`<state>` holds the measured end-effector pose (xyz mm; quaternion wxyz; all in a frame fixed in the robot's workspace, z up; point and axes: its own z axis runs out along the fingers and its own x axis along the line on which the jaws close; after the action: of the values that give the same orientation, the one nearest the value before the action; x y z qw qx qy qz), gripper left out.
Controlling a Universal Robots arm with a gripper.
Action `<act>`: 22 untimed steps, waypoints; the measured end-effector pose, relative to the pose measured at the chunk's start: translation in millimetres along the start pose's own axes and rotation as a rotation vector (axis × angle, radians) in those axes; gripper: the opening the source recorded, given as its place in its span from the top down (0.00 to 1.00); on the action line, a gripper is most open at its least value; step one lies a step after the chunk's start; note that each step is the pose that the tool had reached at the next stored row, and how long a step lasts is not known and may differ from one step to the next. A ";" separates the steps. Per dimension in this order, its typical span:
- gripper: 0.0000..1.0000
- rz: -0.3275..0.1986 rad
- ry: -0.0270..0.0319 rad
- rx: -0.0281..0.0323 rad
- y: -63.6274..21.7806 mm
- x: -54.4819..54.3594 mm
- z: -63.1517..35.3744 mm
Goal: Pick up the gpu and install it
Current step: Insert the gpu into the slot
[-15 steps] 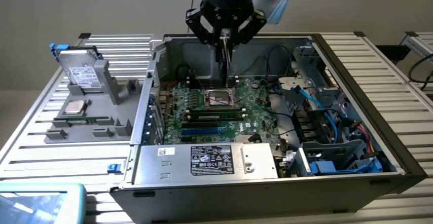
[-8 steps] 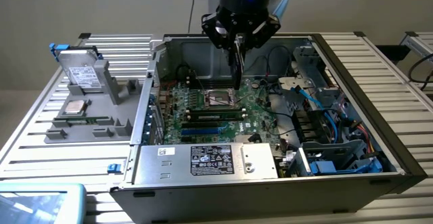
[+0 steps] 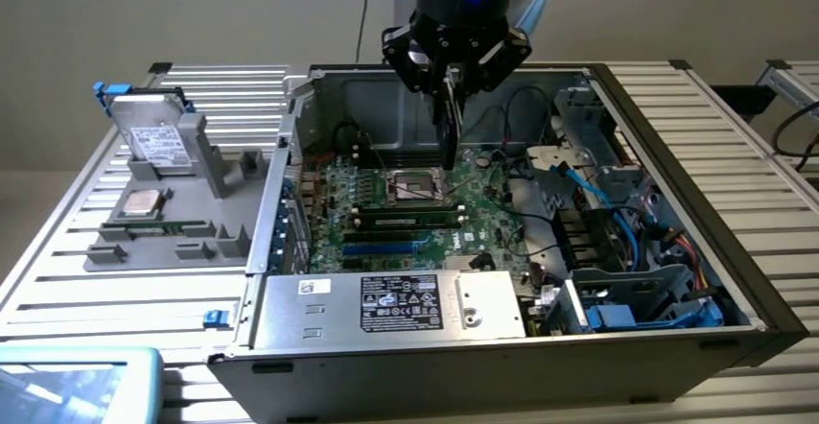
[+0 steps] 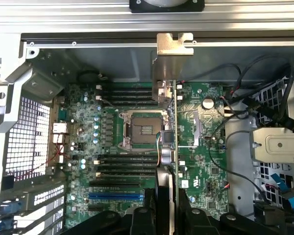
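My gripper (image 3: 451, 81) hangs over the open computer case (image 3: 666, 146), shut on the gpu (image 3: 447, 131). The card points straight down toward the large green motherboard (image 3: 409, 203), just behind the CPU socket (image 3: 416, 186). In the wrist view I see the gpu (image 4: 167, 73) edge-on: a thin green edge, a black cooler on one face and a metal bracket at the far end, by the case's back wall. My gripper (image 4: 169, 215) pinches it from both sides. The card hovers above the motherboard (image 4: 108, 122), beside the empty CPU socket (image 4: 142, 129).
A grey fixture tray (image 3: 167, 242) on the exterior view's left holds a hard drive (image 3: 160, 141), a CPU and a memory stick. The power supply (image 3: 397, 304) fills the case front. Cables and a drive cage (image 3: 627, 290) crowd the right side. Memory sticks (image 3: 409, 221) sit in the board.
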<state>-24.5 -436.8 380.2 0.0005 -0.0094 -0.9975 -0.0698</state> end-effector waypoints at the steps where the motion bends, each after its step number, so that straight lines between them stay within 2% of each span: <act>1: 0.72 0.000 0.0000 0.0000 0.0 0.0 0.0; 4: 0.72 0.000 0.0000 -0.0001 0.0 0.0 0.0; 6: 0.72 -0.014 0.0020 0.0000 0.0 0.0 0.0; 22: 0.72 -0.302 0.0424 0.0002 0.0 0.0 0.1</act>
<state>-24.5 -436.8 380.1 0.0111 0.1421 -0.9874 -0.0692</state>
